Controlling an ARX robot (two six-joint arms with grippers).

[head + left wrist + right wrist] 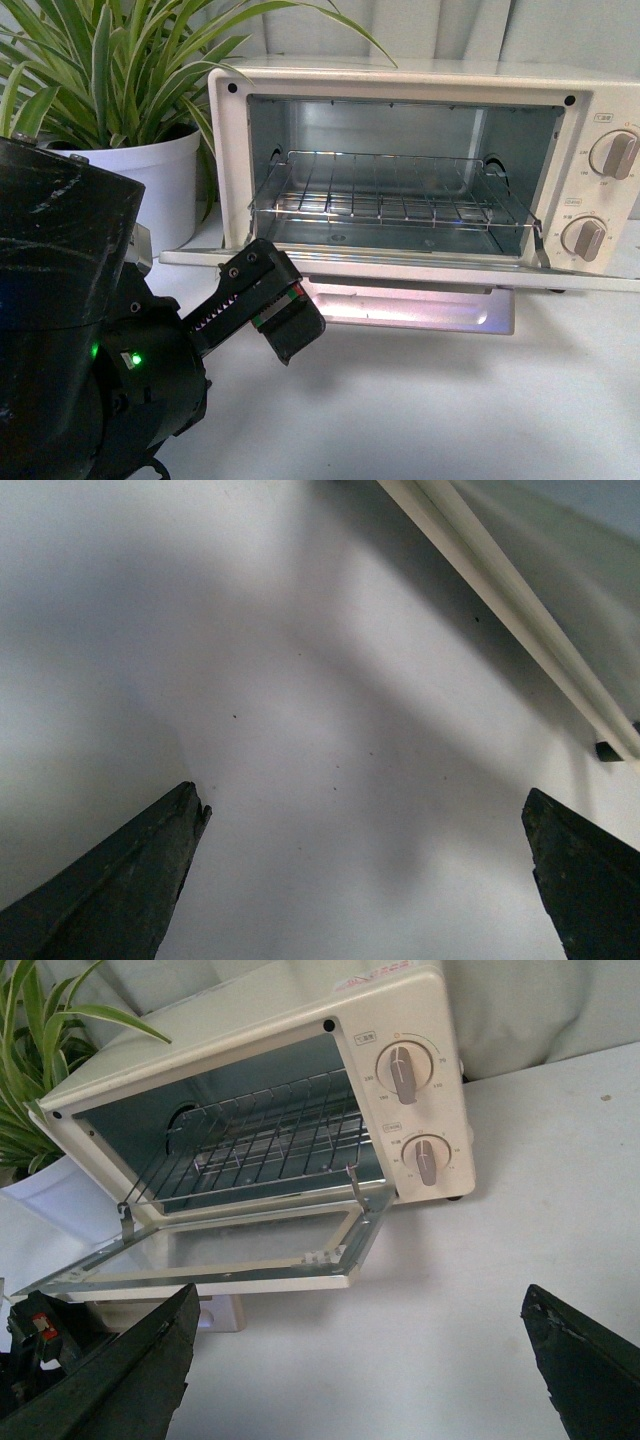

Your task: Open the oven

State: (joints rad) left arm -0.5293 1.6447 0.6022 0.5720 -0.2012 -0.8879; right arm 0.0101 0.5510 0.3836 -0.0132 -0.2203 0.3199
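Observation:
The cream-white oven [420, 80] stands on the white table with its glass door [400, 270] hanging open, lying about level in front of the cavity. The wire rack [385, 195] and two beige knobs [612, 155] show. My left gripper [285, 290] is open and empty at the door's front left corner, just below its edge. In the left wrist view my gripper [365, 810] looks at bare table, with the door's pale edge [500, 590] beyond it. My right gripper [360, 1305] is open and empty over the table, in front of the open door [200, 1255].
A potted plant [150, 180] with long leaves stands left of the oven. A shiny pale panel [410, 305] shows under the door. White table [450, 410] stretches in front of and to the right of the oven [560, 1180].

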